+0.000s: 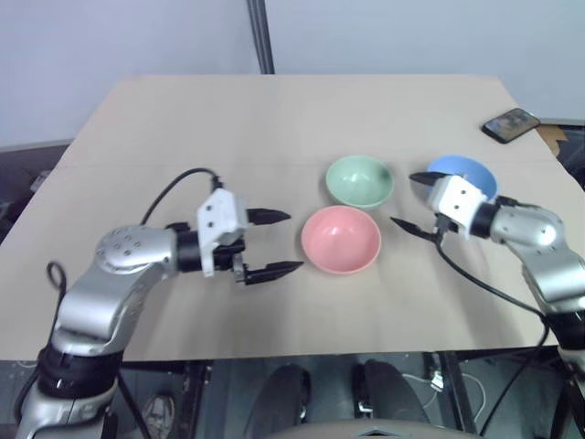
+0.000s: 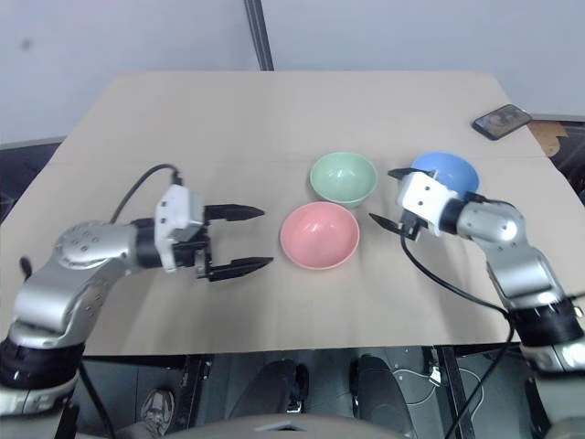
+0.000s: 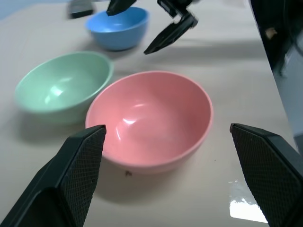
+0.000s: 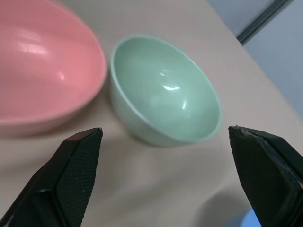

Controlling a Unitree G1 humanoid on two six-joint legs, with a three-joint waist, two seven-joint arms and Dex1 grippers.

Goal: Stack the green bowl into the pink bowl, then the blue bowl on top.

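Stacking not begun; green bowl (image 1: 359,180), pink bowl (image 1: 340,239), blue bowl (image 1: 464,174) separate on desk (image 1: 183,128) | left hand (image 1: 271,244), right hand (image 1: 413,201) apart, empty

mint bowl (image 1: 359,180), salmon bowl (image 1: 340,239) (plain), sky-blue bowl (image 1: 466,172)

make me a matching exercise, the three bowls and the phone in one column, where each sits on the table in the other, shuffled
Things:
1. green bowl
2. pink bowl
3. blue bowl
4. phone

Places:
A. by the table's far right edge
B. nearest the robot, in front of the open left gripper
C. just behind the open right gripper
D. just behind the pink bowl, left of the blue one

Pairs: 1-D, 2-B, 3-C, 4-A
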